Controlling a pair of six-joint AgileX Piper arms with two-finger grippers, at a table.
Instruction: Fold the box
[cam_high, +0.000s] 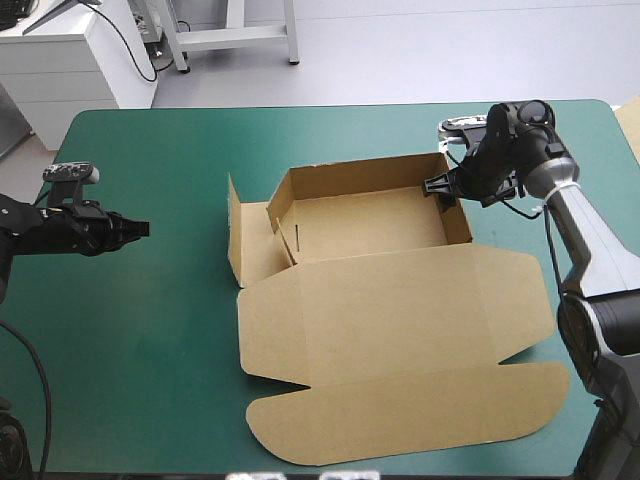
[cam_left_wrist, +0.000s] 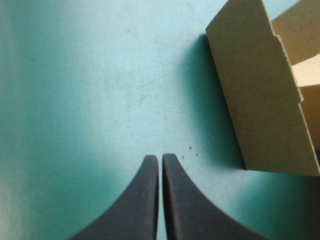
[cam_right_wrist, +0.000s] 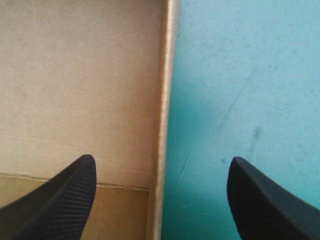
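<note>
Brown box (cam_high: 390, 300) lies between the grippers. The right gripper (cam_high: 442, 190) stands wide astride its right wall; the left gripper (cam_high: 140, 228), fingers together, hangs left of it. Closing unevenly could buckle this wall.

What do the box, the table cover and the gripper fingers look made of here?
Box: brown corrugated board, matte; wavy cut edge in the left wrist view. Cover: smooth teal-green mat, perhaps vinyl or rubber; faint scuffs. Right fingers: black, likely rubber or plastic; fine ribbing.
</note>
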